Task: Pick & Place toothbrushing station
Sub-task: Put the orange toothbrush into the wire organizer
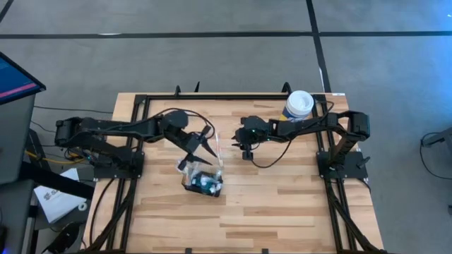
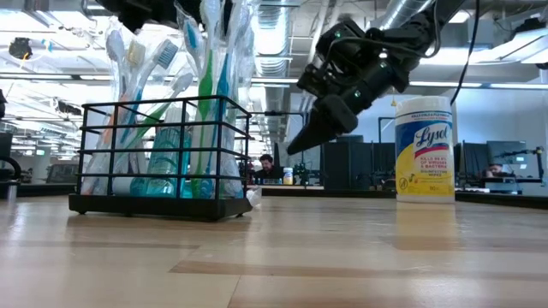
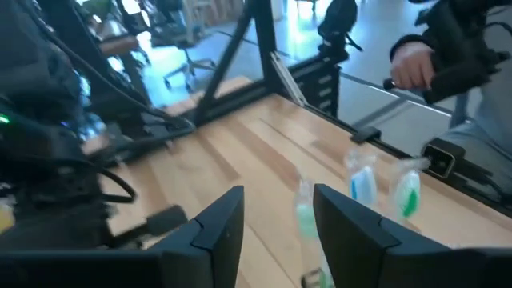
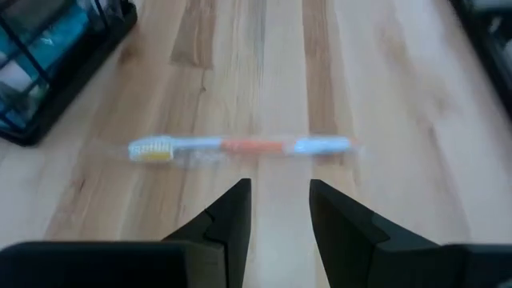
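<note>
The toothbrushing station point(image 1: 203, 182), a small black wire-frame rectangular basket holding wrapped toothbrushes, stands on the pale wooden counter point(image 1: 282, 204) a little toward seven o'clock of its centre. The left claw point(image 1: 201, 147) hangs just above the basket at its eleven o'clock; its two dark fingers point(image 3: 216, 228) stand apart and hold nothing, with toothbrush heads just beyond them. The right claw point(image 1: 247, 152) hovers near the counter's centre, at the station's two o'clock, fingers point(image 4: 228, 220) parted and empty. Ahead of it a single clear-wrapped toothbrush point(image 4: 240, 148) with an orange grip lies flat on the wood. A yellow-and-white round canister with a white lid point(image 1: 299, 106) stands at one o'clock near the far edge.
</note>
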`<control>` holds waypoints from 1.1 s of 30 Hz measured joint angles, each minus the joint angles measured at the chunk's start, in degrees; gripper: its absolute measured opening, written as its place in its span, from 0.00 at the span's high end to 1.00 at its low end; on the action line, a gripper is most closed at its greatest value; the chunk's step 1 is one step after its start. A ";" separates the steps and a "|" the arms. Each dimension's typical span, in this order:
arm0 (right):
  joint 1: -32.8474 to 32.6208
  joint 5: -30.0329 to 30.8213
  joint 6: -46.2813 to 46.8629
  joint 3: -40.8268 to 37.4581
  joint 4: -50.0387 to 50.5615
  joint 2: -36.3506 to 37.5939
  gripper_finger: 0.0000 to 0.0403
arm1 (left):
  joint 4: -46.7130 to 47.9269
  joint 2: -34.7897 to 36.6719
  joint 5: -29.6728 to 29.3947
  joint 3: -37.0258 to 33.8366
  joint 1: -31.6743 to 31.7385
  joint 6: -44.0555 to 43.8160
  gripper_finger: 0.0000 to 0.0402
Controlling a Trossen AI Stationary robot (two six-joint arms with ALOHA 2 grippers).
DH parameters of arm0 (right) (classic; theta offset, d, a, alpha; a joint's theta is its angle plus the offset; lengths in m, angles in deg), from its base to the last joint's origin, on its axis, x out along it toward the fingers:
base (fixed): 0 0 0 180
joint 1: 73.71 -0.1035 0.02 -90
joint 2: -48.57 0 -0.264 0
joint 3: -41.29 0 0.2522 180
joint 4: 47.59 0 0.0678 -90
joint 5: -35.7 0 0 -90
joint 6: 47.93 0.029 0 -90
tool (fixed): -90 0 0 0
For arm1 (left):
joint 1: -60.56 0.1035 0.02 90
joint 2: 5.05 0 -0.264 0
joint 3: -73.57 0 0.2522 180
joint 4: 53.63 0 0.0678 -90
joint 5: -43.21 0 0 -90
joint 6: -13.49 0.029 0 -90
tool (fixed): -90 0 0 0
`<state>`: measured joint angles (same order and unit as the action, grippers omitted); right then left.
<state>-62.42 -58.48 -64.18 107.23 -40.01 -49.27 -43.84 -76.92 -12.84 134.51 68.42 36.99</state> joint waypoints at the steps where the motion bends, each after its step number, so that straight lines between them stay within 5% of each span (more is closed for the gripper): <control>1: 0.01 0.08 -1.13 0.60 0.04 0.00 0.71 | 0.00 0.83 -0.35 0.00 0.00 0.00 0.64; 20: -2.50 3.74 -42.07 7.78 8.49 -1.36 0.71 | 3.74 8.58 -1.94 -0.17 0.00 -4.50 0.66; 33: -6.65 9.61 -45.25 20.19 15.31 -14.27 0.71 | 5.59 8.54 -1.86 -0.17 0.00 -4.51 0.66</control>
<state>-69.07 -48.87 -109.43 127.42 -24.70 -63.55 -38.25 -68.38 -14.69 134.34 68.42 32.48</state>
